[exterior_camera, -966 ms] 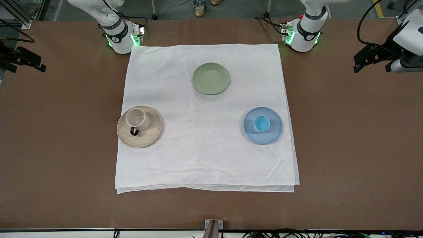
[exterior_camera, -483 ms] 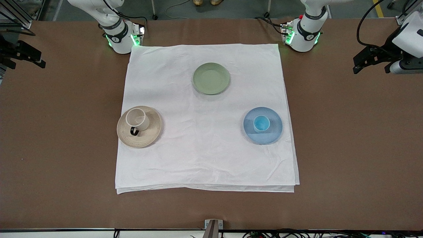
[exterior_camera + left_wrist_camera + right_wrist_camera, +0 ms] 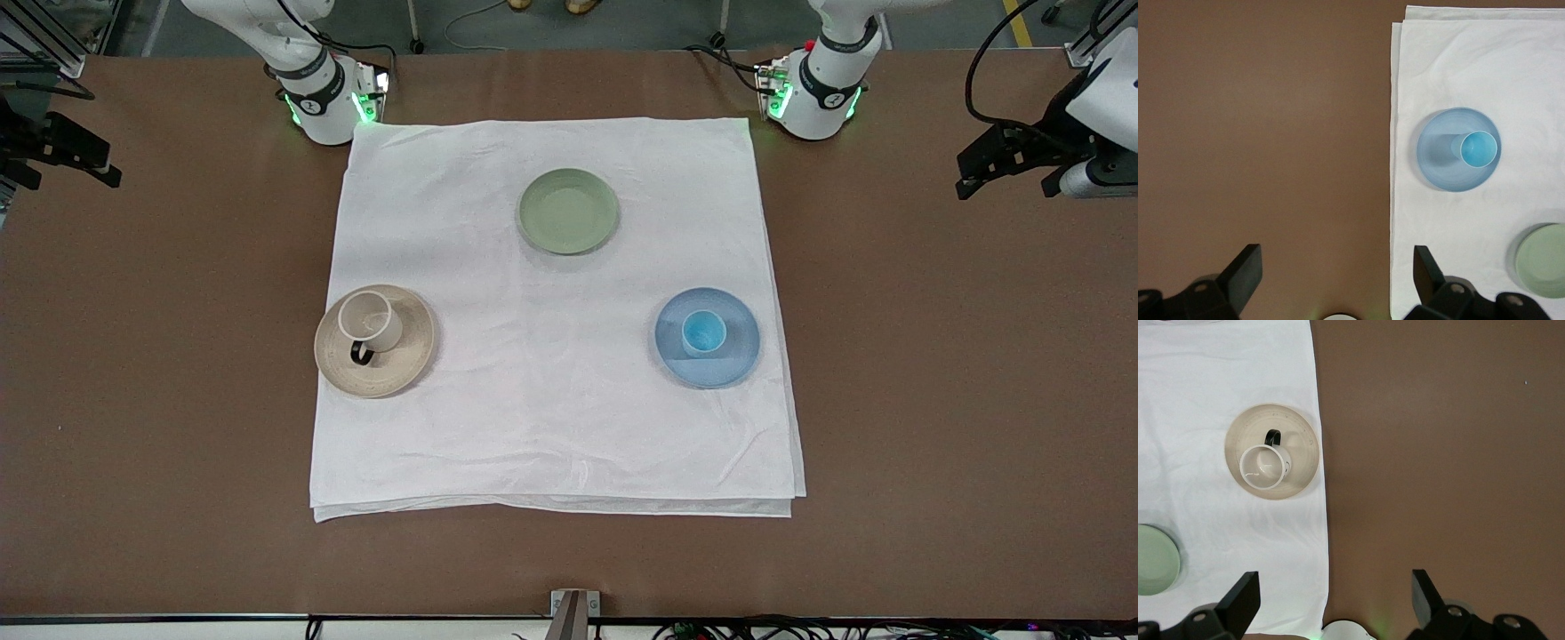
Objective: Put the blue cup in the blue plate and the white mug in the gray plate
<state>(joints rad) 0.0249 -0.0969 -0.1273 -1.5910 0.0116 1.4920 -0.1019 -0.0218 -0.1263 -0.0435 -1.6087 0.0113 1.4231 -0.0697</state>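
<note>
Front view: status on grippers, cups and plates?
Left gripper and right gripper open, over bare table at their own ends. Blue cup upright in blue plate; white mug upright in gray plate. Nothing obstructing.

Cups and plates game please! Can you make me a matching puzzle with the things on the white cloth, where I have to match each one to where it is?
Things:
1. blue cup
2. white mug
3. green plate
4. left gripper

Places or states:
A. empty, nearest the robots' bases
B. open, over bare table off the cloth
C. standing upright on the blue plate
D. standing on the gray plate, black handle toward the front camera

Right pairs: 1-C, 2-D, 3-A, 4-B
</note>
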